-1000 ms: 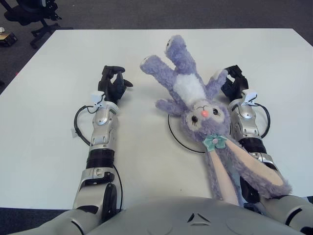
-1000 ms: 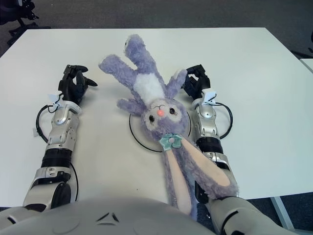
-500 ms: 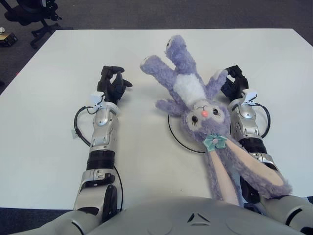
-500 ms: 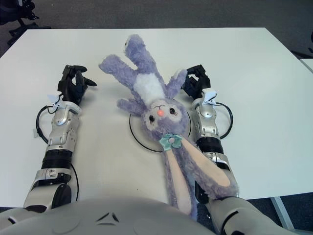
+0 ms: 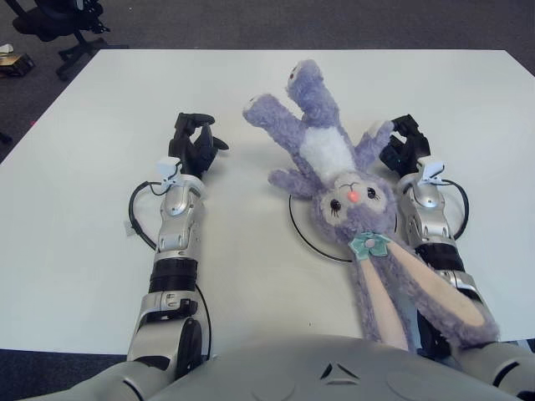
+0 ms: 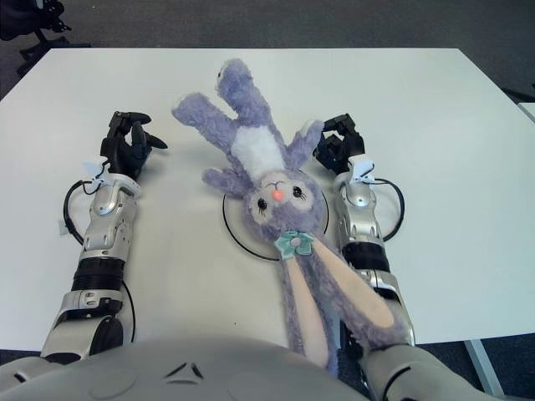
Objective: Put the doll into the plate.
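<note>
1. A fluffy purple plush doll (image 5: 334, 167) with a white tummy patch is seen lying face-up on the white table (image 5: 84, 234). It's a long-eared bunny shape with a pink nose and a small teal flower at the base of the ears.
2. The plate (image 5: 301, 238) is made out only as a thin dark circular rim. Its far part is hidden under the doll, so it's barely distinguishable from the table.
3. The doll's head is laid over the plate, its legs are pointed away from it toward the far edge, and the two floppy ears are draped back past the plate's near side, the right one over the right forearm.
4. The right hand (image 5: 405, 144) is shown just right of the doll, touching one fuzzy arm. Its dark fingers are loosely curled, and nothing can be seen gripped.
5. The left hand (image 5: 194, 142) is shown well left of the doll, with fingers curled and nothing held.
6. The ear tips are partly cut off behind the robot's grey chest.
</note>
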You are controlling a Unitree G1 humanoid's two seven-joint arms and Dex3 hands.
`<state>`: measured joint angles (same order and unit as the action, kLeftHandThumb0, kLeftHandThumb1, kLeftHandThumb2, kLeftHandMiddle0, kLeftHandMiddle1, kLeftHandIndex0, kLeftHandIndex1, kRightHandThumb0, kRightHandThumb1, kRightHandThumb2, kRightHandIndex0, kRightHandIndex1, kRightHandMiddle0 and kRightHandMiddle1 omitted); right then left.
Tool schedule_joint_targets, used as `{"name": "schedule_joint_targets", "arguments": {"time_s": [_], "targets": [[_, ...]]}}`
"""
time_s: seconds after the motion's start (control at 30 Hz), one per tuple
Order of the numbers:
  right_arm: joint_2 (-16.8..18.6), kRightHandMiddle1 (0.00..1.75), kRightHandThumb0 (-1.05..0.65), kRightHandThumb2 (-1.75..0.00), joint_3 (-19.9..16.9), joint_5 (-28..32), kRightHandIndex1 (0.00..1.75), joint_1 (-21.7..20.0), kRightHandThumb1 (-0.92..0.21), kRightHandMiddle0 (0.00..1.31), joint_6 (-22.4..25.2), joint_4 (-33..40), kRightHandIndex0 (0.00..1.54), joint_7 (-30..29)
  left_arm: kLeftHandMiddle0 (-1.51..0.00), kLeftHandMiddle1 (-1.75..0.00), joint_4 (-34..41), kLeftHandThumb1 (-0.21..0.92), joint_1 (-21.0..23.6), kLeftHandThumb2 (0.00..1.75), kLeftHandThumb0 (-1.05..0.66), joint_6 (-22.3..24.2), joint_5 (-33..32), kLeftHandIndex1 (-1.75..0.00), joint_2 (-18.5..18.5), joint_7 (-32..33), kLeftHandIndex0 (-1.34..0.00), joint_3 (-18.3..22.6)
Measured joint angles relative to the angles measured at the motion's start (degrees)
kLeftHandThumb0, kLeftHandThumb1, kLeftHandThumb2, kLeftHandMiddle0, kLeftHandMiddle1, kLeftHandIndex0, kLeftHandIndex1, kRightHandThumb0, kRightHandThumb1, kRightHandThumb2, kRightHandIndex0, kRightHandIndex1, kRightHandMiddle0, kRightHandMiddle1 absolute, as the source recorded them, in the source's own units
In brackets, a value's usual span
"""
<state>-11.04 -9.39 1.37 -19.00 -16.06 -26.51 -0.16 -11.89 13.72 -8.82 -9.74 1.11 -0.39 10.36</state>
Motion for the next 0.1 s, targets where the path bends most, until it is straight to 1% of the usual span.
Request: {"name": "schedule_joint_targets", "arguments": {"time_s": [0.1], "targets": [[-0.21, 1.7, -0.37, -0.71, 0.24, -0.38, 1.71, 0.05, -0.74, 0.35, 0.04, 0.08, 0.7, -0.13, -0.69, -1.75, 0.25, 0.92, -0.18, 0.5, -0.35, 0.59, 0.1, -1.75, 0.1, -0.01, -0.22, -0.09]]}}
